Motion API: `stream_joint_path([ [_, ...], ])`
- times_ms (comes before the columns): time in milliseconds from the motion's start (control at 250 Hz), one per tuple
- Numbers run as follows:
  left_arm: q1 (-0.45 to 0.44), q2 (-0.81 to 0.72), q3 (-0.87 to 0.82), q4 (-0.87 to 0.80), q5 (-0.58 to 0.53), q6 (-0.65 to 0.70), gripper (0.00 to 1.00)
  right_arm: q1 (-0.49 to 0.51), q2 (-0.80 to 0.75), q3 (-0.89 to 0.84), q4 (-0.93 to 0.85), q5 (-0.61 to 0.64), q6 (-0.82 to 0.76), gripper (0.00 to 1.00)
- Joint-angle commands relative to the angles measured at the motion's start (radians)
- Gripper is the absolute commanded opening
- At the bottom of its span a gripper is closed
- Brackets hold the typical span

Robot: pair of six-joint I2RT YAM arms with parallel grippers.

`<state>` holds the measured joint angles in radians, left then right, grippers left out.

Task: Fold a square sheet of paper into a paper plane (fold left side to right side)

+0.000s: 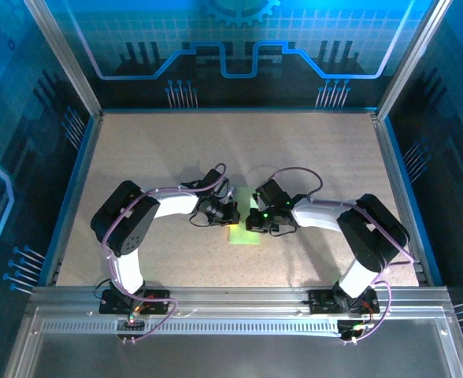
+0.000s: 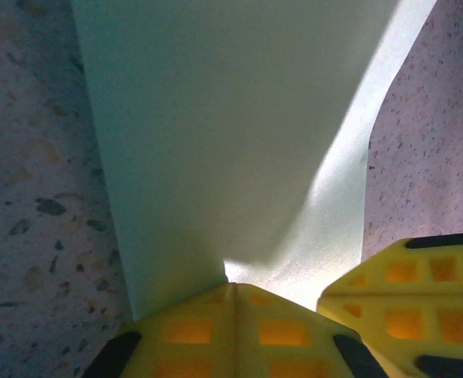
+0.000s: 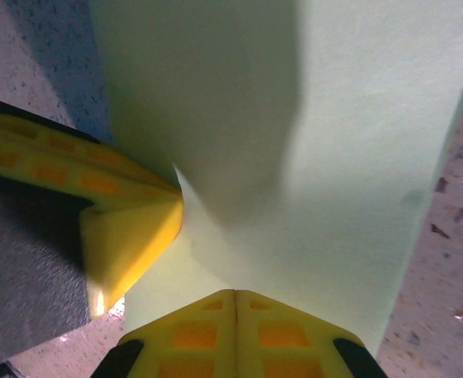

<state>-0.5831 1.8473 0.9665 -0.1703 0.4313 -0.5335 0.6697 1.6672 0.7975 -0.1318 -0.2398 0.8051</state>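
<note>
A: Start at the left. What is the left gripper [image 2: 233, 293] doing?

B: It is clenched, yellow fingertips pressed together with only a seam between them. The tips sit right at the near edge of the square sheet of paper [image 2: 231, 142]. I cannot tell whether paper is nipped in that seam or the tips only bear on it.

A: And where is the sheet?

B: On the table [image 1: 137, 157], about midway between the left and right edges and a little toward the near edge, between the two grippers. In the left wrist view its right side curls up off the surface.

A: And the right gripper [image 3: 235, 298]?

B: Clenched as well, with its tips over the middle of the sheet's width. One of the left gripper's fingers touches the paper just beside it.

A: How do you expect the paper to handle?

B: I'd say it is very light and limp. It should crease at the slightest pinch, and it will probably slide on the speckled top unless held down.

A: So where should it be gripped?

B: At the left edge, near a corner, with a shallow pinch. The right gripper should pin the right side while the left side is carried over.
</note>
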Motion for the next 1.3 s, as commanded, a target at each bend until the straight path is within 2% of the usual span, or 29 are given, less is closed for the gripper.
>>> stream_joint_path([
  [0,-0.015,0.016,0.003,-0.042,-0.009,-0.020,0.00,0.019,0.020,0.013,0.039,-0.007,0.026,0.00],
  [184,-0.016,0.014,0.008,-0.040,-0.003,-0.027,0.00,0.021,0.039,0.012,0.046,-0.017,0.025,0.00],
  [591,-0.008,0.026,0.089,-0.016,0.010,-0.019,0.00,0.020,0.084,0.019,-0.161,0.077,-0.031,0.00],
  [739,0.002,0.042,0.071,0.035,-0.006,-0.014,0.00,0.019,0.094,0.017,-0.173,0.088,-0.045,0.00],
  [1295,0.029,0.052,0.008,0.055,-0.043,0.025,0.00,0.018,0.105,0.045,-0.262,0.121,-0.095,0.00],
])
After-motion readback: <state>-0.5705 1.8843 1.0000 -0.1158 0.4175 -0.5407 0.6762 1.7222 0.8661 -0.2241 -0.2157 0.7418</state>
